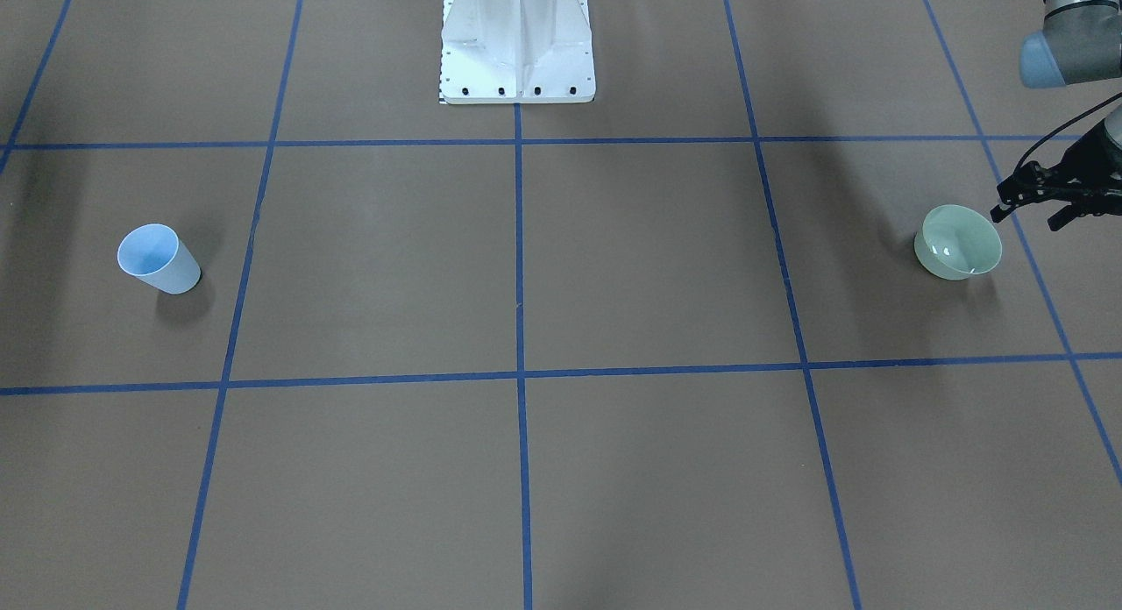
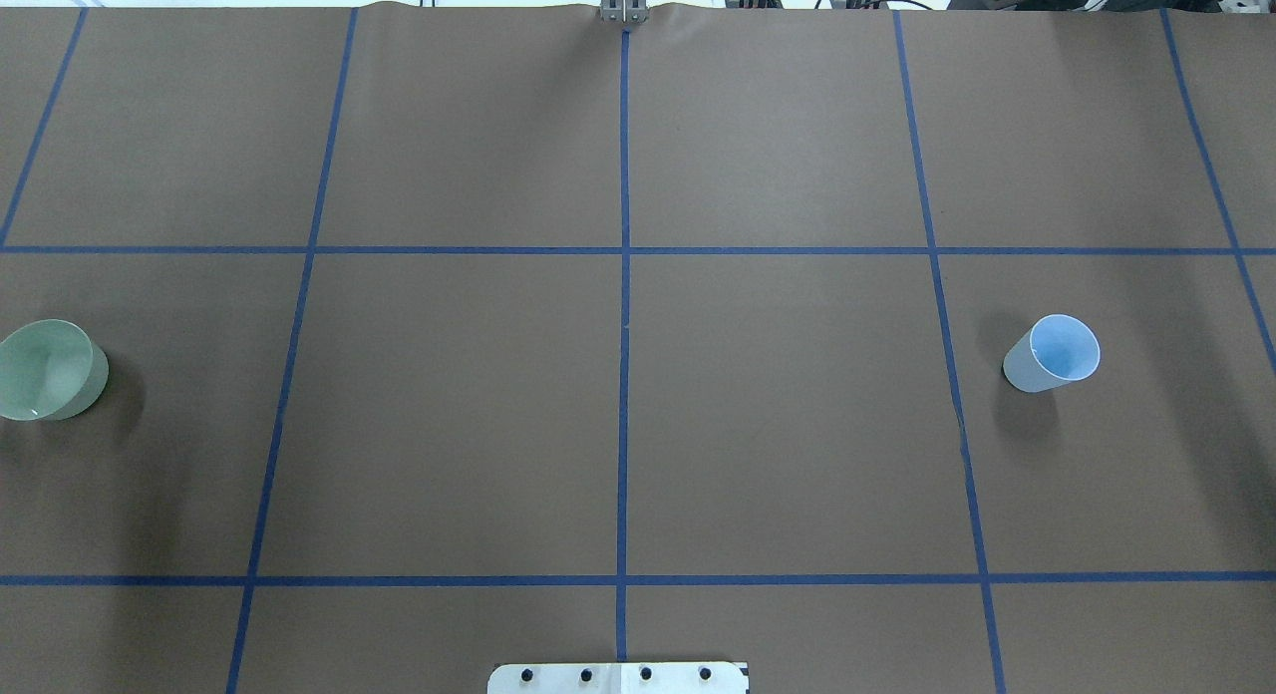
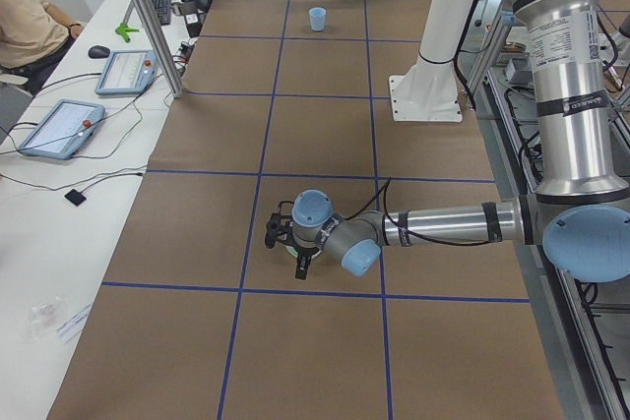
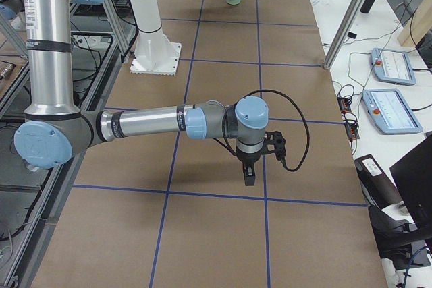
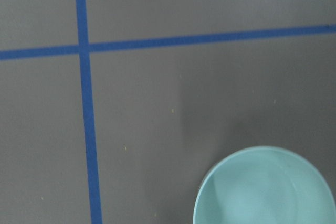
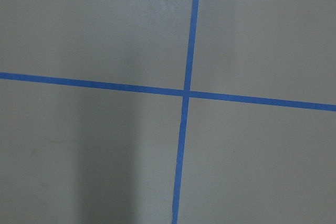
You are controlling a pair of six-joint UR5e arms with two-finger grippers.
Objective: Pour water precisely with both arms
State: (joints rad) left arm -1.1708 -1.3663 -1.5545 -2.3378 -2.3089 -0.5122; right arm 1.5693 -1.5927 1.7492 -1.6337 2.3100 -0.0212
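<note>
A pale green bowl [image 1: 958, 242] stands at the table's left end; it also shows in the overhead view [image 2: 45, 368] and the left wrist view [image 5: 265, 187]. Small white glints [image 1: 940, 250] show inside it; I cannot tell whether they are water. A light blue cup [image 1: 158, 258] stands upright at the right end [image 2: 1052, 353]. My left gripper [image 1: 1026, 217] hovers just beside the bowl, its fingers apart and empty. My right gripper [image 4: 248, 175] points down over bare table; it is open. The cup is hidden in the right side view.
The white pedestal base [image 1: 517, 45] stands at the robot's edge of the table. Blue tape lines [image 2: 623, 325] divide the brown table cover. Operator tablets [image 4: 391, 109] and a seated person [image 3: 30, 17] are beyond the far edge.
</note>
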